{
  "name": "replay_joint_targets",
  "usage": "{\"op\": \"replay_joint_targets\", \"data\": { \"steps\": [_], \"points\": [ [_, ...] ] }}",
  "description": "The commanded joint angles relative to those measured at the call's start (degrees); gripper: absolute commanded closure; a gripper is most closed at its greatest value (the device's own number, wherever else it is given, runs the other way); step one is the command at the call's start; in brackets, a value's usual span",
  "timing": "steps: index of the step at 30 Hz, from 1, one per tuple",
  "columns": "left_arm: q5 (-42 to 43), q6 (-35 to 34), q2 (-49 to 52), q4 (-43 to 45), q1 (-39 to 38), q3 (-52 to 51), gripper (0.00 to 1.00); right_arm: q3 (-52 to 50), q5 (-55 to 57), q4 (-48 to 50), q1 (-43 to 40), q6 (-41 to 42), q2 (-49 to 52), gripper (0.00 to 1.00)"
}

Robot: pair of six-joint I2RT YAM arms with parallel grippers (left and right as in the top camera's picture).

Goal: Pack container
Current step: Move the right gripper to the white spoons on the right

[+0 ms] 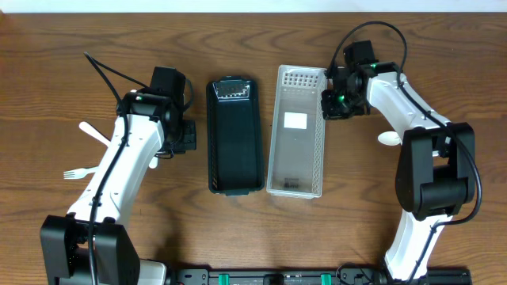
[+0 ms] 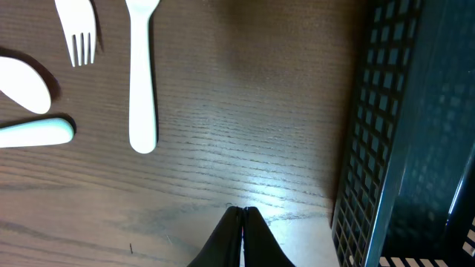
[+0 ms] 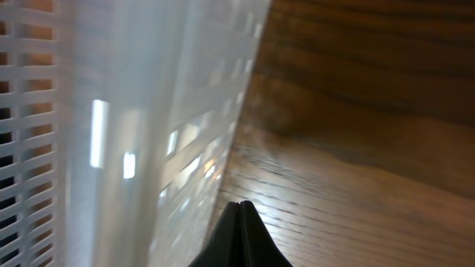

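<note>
**Both grippers shut and empty beside two unpacked containers**

From above, we see a black perforated plastic container (image 1: pixel 234 136) and a clear-white slotted plastic container (image 1: pixel 296 134) lying side by side in the middle of the wooden table (image 1: pixel 253 245), their long walls almost touching. Neither holds any cutlery; the clear one shows only a white label (image 1: pixel 295 120). The left gripper (image 1: pixel 184 136) sits just beside the black container's left wall. The right gripper (image 1: pixel 331 103) is just beside the clear one's right wall, near its far end. A white plastic fork (image 1: pixel 77 172) and another white utensil (image 1: pixel 93 132) lie on the table's left side, and a white plastic spoon (image 1: pixel 388 138) lies on its right side.

In the left wrist view, the fingers are pressed together with nothing between them over bare wood. The black wall is to one side and the cutlery lies well apart.

In the right wrist view, the fingers likewise meet tip to tip, holding nothing, close to the clear wall.

We judge the cutlery light, stiff and smooth. Lying flat, each piece wants a pinch across the narrow handle near its middle, and it may skid or tip. The thin containers would probably slide if nudged.
</note>
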Motion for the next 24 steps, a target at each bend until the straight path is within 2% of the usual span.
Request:
{"op": "replay_joint_targets", "data": {
  "steps": [1, 17, 22, 24],
  "points": [
    [-0.24, 0.13, 0.44, 0.02, -0.17, -0.09, 0.94, 0.44, -4.96, 0.50, 0.81, -2.99, -0.42, 0.99],
    [-0.26, 0.13, 0.44, 0.11, -0.17, -0.09, 0.94, 0.44, -17.64, -0.28, 0.02, -13.31, -0.42, 0.99],
    [-0.26, 0.13, 0.44, 0.33, -0.17, -0.09, 0.94, 0.44, -17.46, -0.17, -0.26, -13.27, -0.42, 0.99],
    [-0.26, 0.13, 0.44, 0.52, -0.17, -0.09, 0.94, 0.44, -13.55, 0.07, -0.39, -11.91, -0.42, 0.98]
  ]
}}
